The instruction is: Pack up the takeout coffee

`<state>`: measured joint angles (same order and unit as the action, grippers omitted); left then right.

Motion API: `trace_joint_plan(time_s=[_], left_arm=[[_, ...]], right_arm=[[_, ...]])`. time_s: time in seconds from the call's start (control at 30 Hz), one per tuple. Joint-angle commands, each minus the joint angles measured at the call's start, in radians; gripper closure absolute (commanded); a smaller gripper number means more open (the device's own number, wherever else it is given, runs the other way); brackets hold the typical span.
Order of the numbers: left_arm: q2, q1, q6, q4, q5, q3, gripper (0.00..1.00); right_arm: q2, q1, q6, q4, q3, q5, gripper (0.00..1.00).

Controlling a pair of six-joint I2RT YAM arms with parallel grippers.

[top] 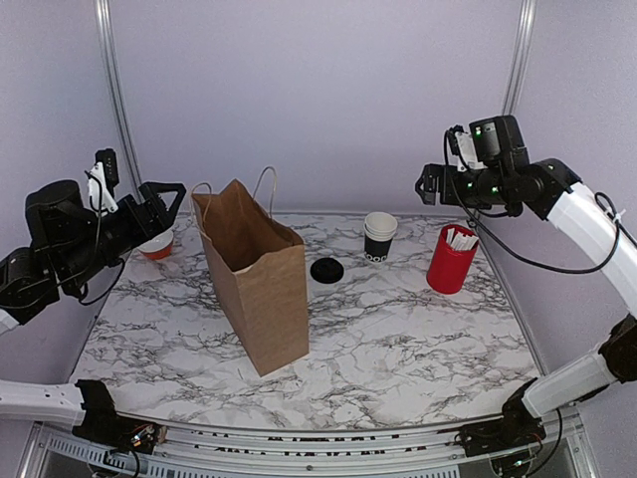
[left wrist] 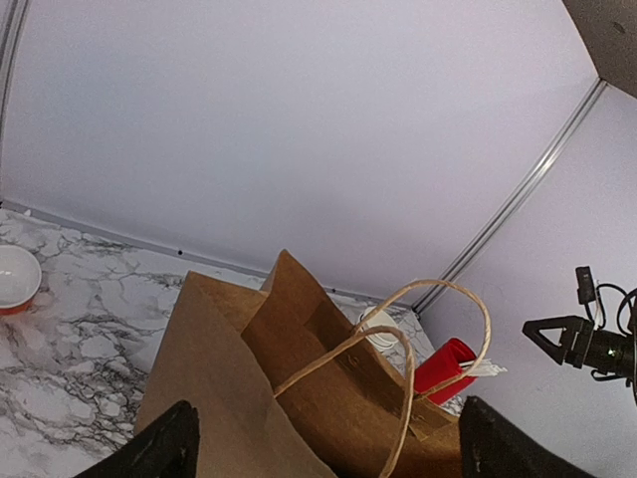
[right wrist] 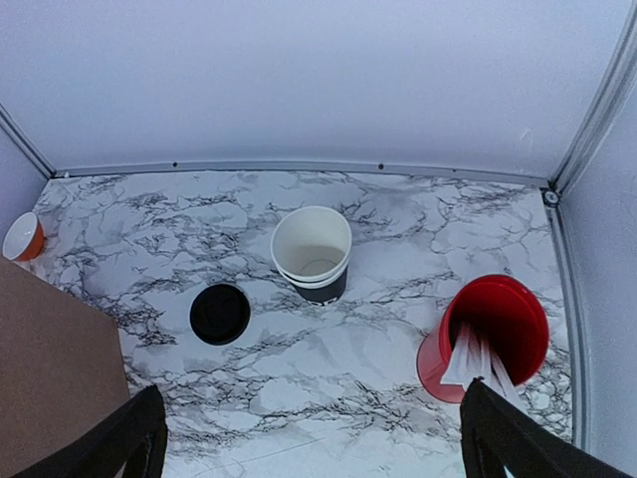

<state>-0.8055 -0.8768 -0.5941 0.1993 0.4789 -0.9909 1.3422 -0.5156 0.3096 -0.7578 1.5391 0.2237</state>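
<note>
Coffee cup: I am seeing the black cup, with a white cup nested in it, right of the brown paper bag (top: 261,289), whose walls are hiding its floor.
Lid: a round black lid (top: 326,270) is lying flat on the marble table (top: 398,344), just right of the bag.
Left arm: I am hovering my left pincer (left wrist: 323,446) left of the bag, fingers spread wide, pinching nothing.
Right arm: I am holding my right pincer (right wrist: 318,440) high, well right of the bag, spread and empty.
Handling: I am judging such a cup light, thin-walled and easily crushed. It is best taken gently round its side just under the rim. The lid is probably slick.
Edges: the bag's twine handles (left wrist: 438,299) are arching over its mouth and could snag a finger.
Open room: bare marble is lying in front of the bag. The stack of cups (top: 379,237) and the red holder of white sticks (top: 451,261) are standing right of it, and a small bowl (top: 156,245) left of it.
</note>
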Motion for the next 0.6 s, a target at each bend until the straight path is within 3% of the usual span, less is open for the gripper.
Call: trace_joint_plan(time_s=[0.0, 0.13, 0.27, 0.4, 0.57], left_arm=[[0.043, 0.004, 0.041, 0.035, 0.087, -0.003, 0.02], [0.038, 0.008, 0.038, 0.088, 0.217, -0.032, 0.01], [0.006, 0.052, 0.035, 0.138, 0.264, -0.065, 0.01], [-0.050, 0.201, 0.030, 0.186, 0.173, -0.095, 0.01], [-0.093, 0.424, -0.013, 0.190, -0.042, -0.061, 0.01]], right_arm=[[-0.013, 0.054, -0.006, -0.032, -0.004, 0.020, 0.00], [-0.046, 0.125, 0.005, -0.035, -0.060, -0.007, 0.03], [-0.081, 0.188, 0.013, -0.032, -0.131, -0.045, 0.15], [-0.075, 0.201, -0.016, -0.008, -0.162, -0.080, 0.31], [0.027, 0.201, -0.040, -0.050, -0.110, -0.069, 0.49]])
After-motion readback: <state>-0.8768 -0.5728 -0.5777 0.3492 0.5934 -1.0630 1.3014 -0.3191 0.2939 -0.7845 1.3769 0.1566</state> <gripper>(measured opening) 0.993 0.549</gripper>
